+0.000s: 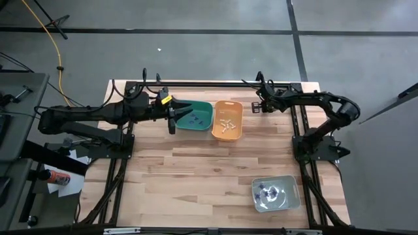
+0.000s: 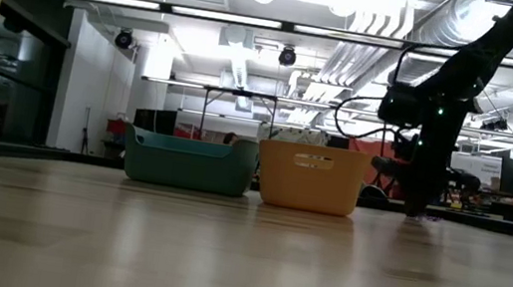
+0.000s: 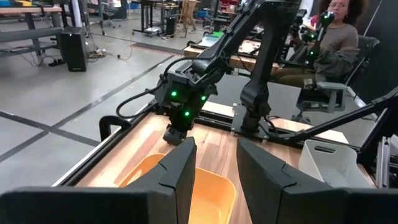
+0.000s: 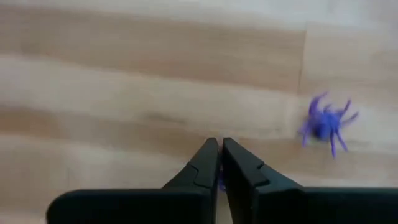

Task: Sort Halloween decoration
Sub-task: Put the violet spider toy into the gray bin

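Observation:
My right gripper (image 4: pixel 219 143) points down at the wooden table (image 1: pixel 196 170), just right of the orange bin (image 1: pixel 228 119) near the far edge, its fingers shut with a sliver of purple decoration (image 4: pixel 221 181) between them. A purple spider (image 4: pixel 324 124) lies flat on the wood beside it. Dark trinkets lie in the green bin (image 1: pixel 194 115), cream ones in the orange bin, and purple ones in the grey bin (image 1: pixel 275 194). My left gripper (image 3: pixel 214 163) hangs open and empty above the green bin's left end. My right gripper comes from above, slanting down, fingertips at the table top (image 2: pixel 418 213). A thin bit of purple decoration (image 4: pixel 221 181) shows pinched between the two fingers. The fingers hide which part it is and how it sits.
The green and orange bins stand side by side at the far middle of the table. The grey bin stands near the front right corner. Bare wood lies between them. A person sits beyond the table's right side (image 3: pixel 336 37).

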You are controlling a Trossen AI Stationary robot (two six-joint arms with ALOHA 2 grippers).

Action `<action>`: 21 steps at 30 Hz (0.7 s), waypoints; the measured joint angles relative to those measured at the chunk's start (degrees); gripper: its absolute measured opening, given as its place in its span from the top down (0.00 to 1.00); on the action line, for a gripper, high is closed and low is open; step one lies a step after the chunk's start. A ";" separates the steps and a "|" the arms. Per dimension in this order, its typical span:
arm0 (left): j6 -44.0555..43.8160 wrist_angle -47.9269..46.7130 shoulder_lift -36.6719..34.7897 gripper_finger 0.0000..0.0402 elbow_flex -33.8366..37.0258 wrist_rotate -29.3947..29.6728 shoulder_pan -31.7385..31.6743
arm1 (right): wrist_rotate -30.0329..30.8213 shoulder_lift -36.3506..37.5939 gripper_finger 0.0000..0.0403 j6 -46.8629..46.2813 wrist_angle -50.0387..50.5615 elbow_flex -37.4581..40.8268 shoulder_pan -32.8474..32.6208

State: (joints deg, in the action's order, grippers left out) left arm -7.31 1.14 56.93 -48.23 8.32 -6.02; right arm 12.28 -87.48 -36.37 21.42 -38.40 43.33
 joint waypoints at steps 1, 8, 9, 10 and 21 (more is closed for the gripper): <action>0.00 -0.02 0.00 0.73 0.00 0.02 0.00 | -0.29 0.98 0.98 0.42 0.30 0.11 0.00; 0.37 -0.08 0.00 0.73 0.00 0.01 -0.26 | -0.52 12.82 1.00 3.20 -0.89 0.03 -1.95; 0.39 -0.10 0.00 0.73 0.00 0.02 -0.35 | -1.64 14.85 1.00 3.89 -1.66 0.03 -2.53; 0.39 -0.10 0.00 0.73 0.00 0.02 -0.37 | -3.19 16.82 1.00 4.90 -2.81 0.03 -3.26; 0.44 -0.06 0.00 0.73 0.00 0.02 -0.70 | -22.63 24.88 1.00 12.52 -43.09 -0.13 -20.94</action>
State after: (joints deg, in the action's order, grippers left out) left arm -6.87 1.08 56.93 -48.23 8.34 -6.72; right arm -10.35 -62.60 -23.84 -21.66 -38.53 22.39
